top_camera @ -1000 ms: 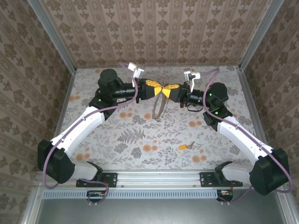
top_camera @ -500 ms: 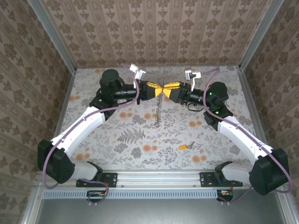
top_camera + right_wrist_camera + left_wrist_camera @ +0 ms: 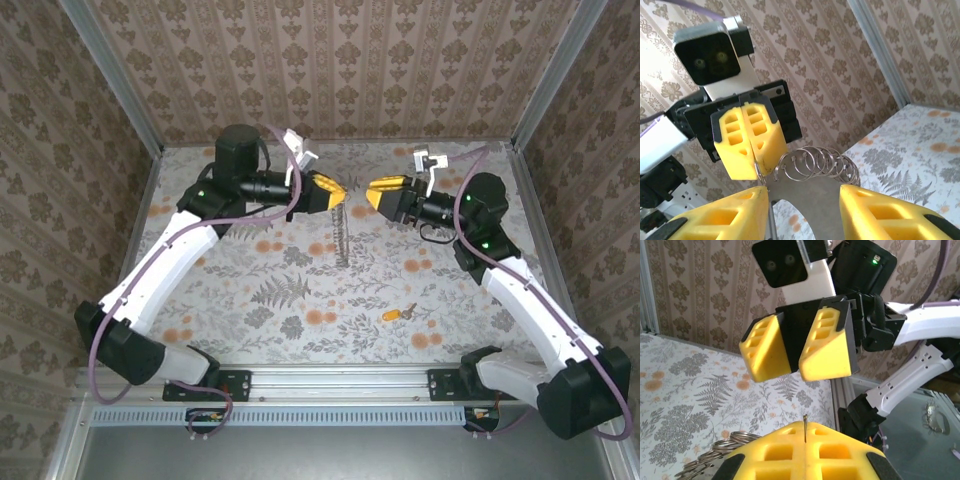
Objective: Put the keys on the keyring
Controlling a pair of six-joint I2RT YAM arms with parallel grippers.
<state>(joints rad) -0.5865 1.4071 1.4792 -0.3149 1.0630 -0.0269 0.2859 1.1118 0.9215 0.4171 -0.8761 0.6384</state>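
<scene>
Mid-frame, my left tool (image 3: 338,192) clamps the keyring (image 3: 342,235) so it dangles; my right tool (image 3: 374,191), jaws apart, can fetch the key (image 3: 397,314).

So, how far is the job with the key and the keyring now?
Done: the keyring hangs from the shut left gripper, pinched at its top end. In hand: the open right gripper faces it, apart from the ring and holding nothing. Left: the key lies on the table near the front, untouched; it must be picked up and threaded on.
</scene>
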